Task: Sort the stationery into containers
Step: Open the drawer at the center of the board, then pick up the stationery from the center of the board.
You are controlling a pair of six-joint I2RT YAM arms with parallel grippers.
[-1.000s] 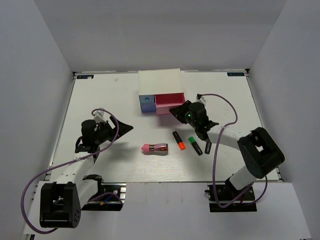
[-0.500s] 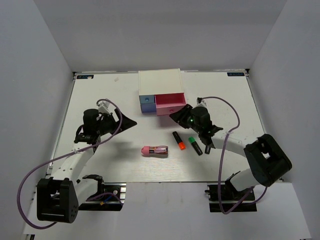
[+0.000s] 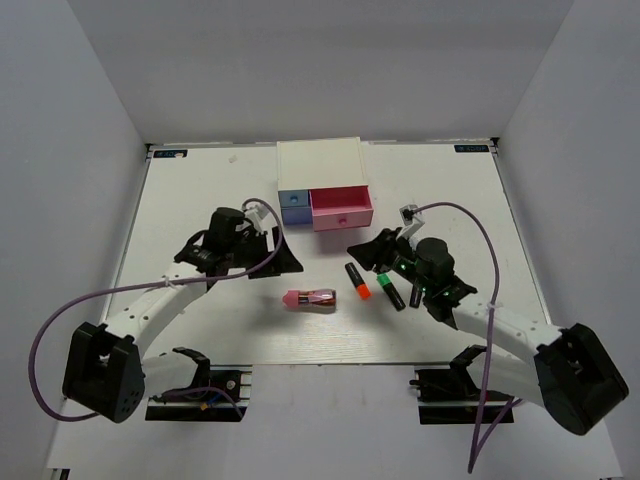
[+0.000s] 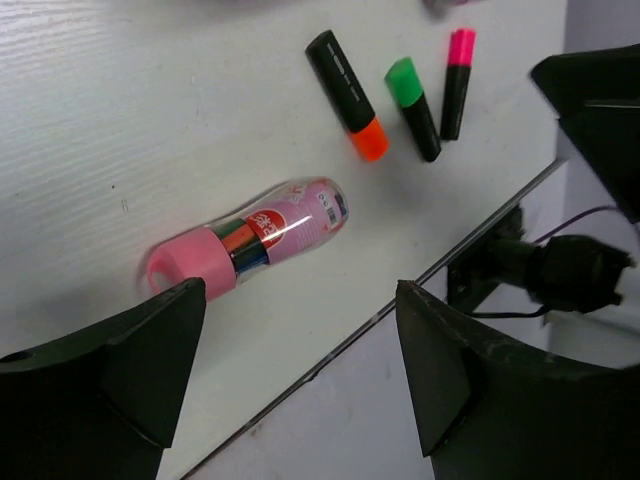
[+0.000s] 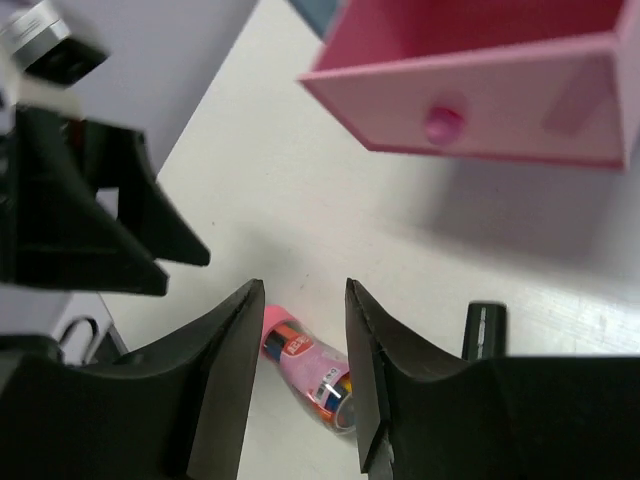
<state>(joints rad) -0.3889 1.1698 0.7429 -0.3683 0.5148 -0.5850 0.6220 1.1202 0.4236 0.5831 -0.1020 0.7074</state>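
Note:
A pink translucent tube (image 3: 309, 298) lies on the table, and also shows in the left wrist view (image 4: 250, 240) and the right wrist view (image 5: 312, 368). To its right lie the orange marker (image 3: 358, 282) (image 4: 347, 82), the green marker (image 3: 390, 290) (image 4: 413, 108) and the pink marker (image 4: 457, 80). My left gripper (image 3: 287, 258) (image 4: 300, 385) is open and empty above the tube's left. My right gripper (image 3: 360, 250) (image 5: 305, 385) is open and empty, in front of the open pink drawer (image 3: 341, 208) (image 5: 480, 80). The blue drawer (image 3: 294, 205) is shut. The conical piece is out of view.
The white drawer chest (image 3: 320, 160) stands at the back middle of the table. The table's near edge (image 4: 330, 340) runs close below the tube. White walls enclose the left, right and back sides. Purple cables trail from both arms.
My left gripper has swung right towards the middle, near the tube. My right gripper has drawn back from the pink drawer towards the near side. The stationery has not moved.

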